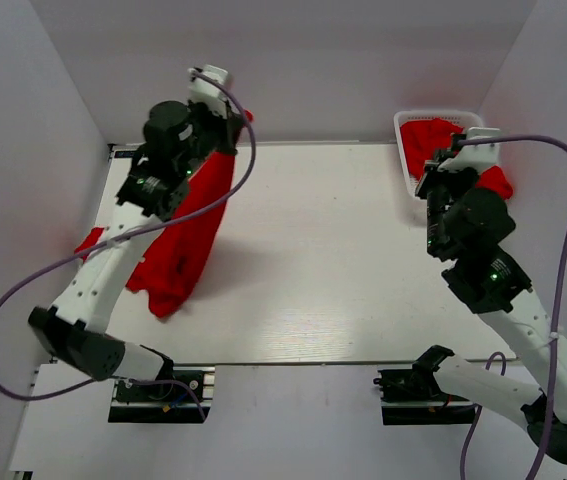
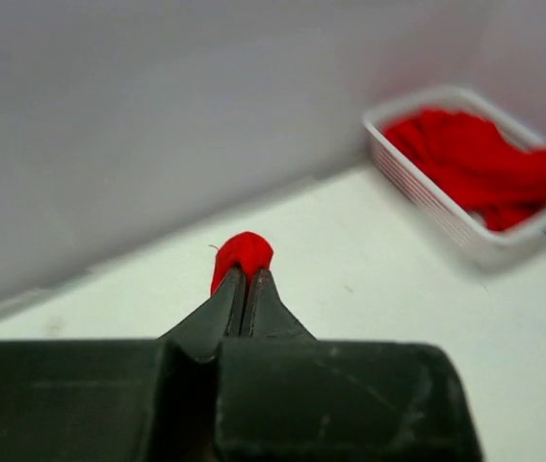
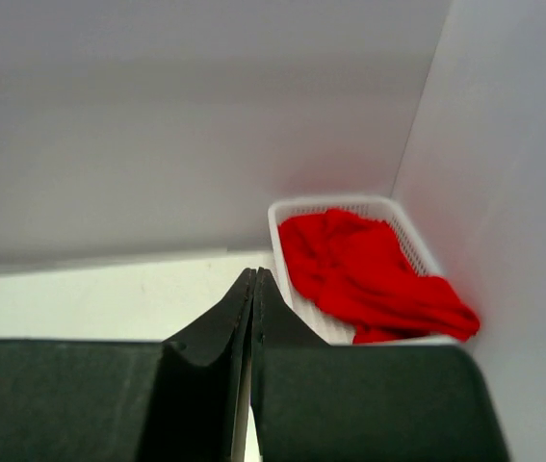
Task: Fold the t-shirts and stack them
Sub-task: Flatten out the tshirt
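Table [image 1: 343, 260]: white top with white walls on its left, far and right sides; both arm bases sit at its near edge.
Hanging t-shirt [image 1: 188, 240]: bright red, pinched at its top near the far-left corner of the table. It drapes down in a long crumpled fall towards the left part of the table, its lower end bunched on the surface about midway along the left edge. A small red patch shows on the other side of the left arm, close to the left edge.
Left arm [image 1: 98, 285]: reaches from the near-left base up along the left edge to the far-left corner, crossing in front of the hanging cloth.
Right arm [image 1: 508, 295]: rises from the near-right base along the right edge and ends over the basket, seen from above.
Basket [image 1: 404, 150]: white plastic lattice, in the far-right corner of the table against the walls.
T-shirts in basket [image 3: 359, 269]: red, crumpled in a heap, with one fold spilling over the basket's rim.
Left gripper [image 2: 247, 279]: jaws pressed together on a small tuft of the hanging t-shirt, which pokes out past the tips.
Right gripper [image 3: 253, 279]: jaws fully together with nothing between them, high above the table, over the basket as seen from above.
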Tool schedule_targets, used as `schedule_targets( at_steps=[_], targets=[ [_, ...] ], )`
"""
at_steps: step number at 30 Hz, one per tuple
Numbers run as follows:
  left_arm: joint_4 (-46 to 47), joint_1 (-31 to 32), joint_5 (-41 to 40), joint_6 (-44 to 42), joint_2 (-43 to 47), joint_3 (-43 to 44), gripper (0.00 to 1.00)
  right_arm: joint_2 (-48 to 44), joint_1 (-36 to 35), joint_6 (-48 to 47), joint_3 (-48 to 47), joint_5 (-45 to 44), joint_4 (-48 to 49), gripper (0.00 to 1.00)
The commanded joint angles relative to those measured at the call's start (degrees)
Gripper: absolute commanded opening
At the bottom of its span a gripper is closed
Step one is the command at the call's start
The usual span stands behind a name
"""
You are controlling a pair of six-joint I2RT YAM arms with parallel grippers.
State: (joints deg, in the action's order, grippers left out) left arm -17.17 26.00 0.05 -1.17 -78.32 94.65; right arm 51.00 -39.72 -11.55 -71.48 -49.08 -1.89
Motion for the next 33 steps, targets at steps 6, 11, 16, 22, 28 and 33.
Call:
schedule_targets(
  at_steps=[6,11,16,22,28,33],
  targets=[
    [12.1,3.9,32.9,10.6,-15.3,-8.0,0.00,0.0,0.3,9.4,7.4,0.4,-2.7,0.00],
    [7.6,7.7,34.8,8.9,-26.0,-4.9,1.00,1.8,0.4,14.0,10.2,0.6,-5.0,0.00],
    [4.0,7.7,27.2,6.7,-22.6,-4.8,1.00,3.2,0.6,15.8,11.9,2.1,-5.6,0.00],
    [-1.5,6.2,-1.9,6.9,-6.9,-15.8,1.00,7.4,0.9,17.8,11.6,7.9,-8.2,0.36],
    [-9.6,3.3,-19.4,18.7,2.2,-29.8,1.00,14.6,1.6,22.7,12.9,15.1,-8.5,0.90],
    [-10.3,-0.9,-11.6,21.9,-4.7,-33.2,1.00,29.1,3.4,26.8,9.1,21.1,-8.6,0.90]
  ],
)
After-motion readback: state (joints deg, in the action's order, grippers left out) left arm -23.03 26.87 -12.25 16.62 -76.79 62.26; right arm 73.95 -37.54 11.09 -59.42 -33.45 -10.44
